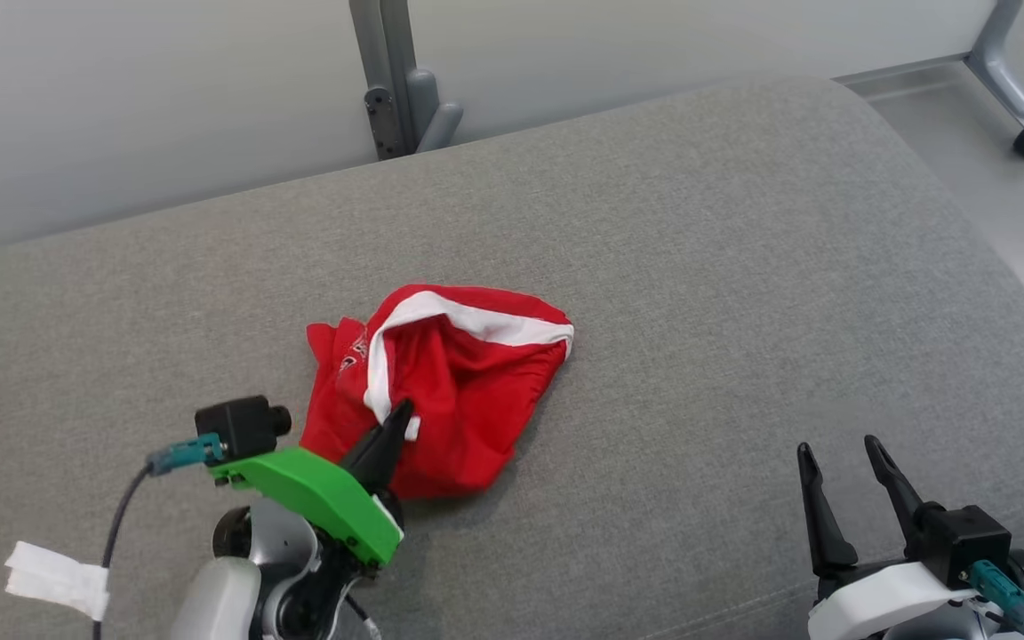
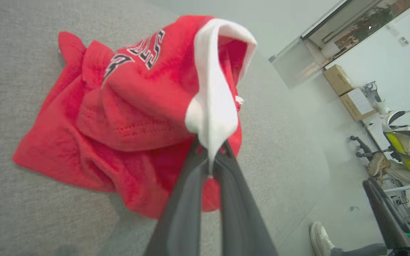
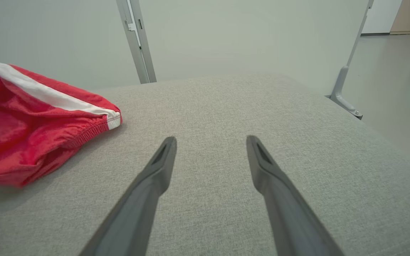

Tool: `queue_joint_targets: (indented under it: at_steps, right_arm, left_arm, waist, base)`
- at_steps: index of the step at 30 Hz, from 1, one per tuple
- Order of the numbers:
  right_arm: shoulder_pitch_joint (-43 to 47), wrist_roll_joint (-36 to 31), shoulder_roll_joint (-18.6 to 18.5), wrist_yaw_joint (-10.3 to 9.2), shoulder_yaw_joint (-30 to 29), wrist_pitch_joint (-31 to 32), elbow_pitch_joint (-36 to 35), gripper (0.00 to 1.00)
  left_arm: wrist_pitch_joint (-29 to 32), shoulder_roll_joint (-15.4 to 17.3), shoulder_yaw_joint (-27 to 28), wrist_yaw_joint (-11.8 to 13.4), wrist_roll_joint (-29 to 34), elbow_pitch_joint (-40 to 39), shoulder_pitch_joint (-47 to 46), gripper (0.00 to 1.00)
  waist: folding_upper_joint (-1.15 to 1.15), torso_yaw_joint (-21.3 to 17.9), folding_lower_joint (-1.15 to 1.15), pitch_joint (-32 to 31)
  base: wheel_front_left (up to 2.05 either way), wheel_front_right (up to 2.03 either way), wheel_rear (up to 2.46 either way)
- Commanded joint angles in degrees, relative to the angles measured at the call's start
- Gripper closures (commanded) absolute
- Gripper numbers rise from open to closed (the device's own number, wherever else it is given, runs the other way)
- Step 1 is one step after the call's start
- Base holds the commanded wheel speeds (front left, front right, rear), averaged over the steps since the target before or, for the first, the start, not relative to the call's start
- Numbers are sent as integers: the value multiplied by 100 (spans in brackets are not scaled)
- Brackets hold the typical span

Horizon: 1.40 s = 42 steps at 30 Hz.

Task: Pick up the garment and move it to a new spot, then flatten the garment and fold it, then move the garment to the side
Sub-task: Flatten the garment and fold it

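Crumpled red garment with white trim, lettering partly folded under.

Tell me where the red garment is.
In the head view the red garment lies crumpled centre-left on the grey cushion, its white band pinched by the left gripper.

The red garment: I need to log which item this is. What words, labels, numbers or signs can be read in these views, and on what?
"S": seemingly the last letter of a black, white-edged word on the garment, left wrist view; its other letters are creased, unreadable.
Small print on the garment, head view: too small to read.
Marks on the cardboard boxes, left wrist view: too blurred to read.
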Motion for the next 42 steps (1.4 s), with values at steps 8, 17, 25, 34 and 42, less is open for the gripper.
queue_joint_targets:
  at_steps: [8,17,25,34,42]
  right_arm:
    - [21,67,9,-4,98,-19,41,0]
    - [46,91,22,-4,110,-19,55,0]
    - [51,111,27,-4,134,-19,64,0]
    - [1,133,18,-4,169,-19,56,0]
    - [-82,175,-22,-4,176,-19,39,0]
  left_arm:
    - [655,-72,206,1071,-1262,-1808,-155,100]
    - [185,-83,365,1829,-1523,-2288,-745,100]
    - [-513,-83,330,2194,-1329,-2462,-1149,100]
    - [-990,-82,-233,2390,-1172,-2318,-688,100]
    - [-799,149,-1084,2157,-846,-1586,181,100]
  waist:
    - [30,339,0,-235]
    - [30,469,0,-267]
    - [30,539,0,-287]
    - [30,577,0,-141]
    - [30,578,0,68]
  base:
    - [0,0,0]
    - [0,0,0]
    - [0,0,0]
    - [0,0,0]
    - [0,0,0]
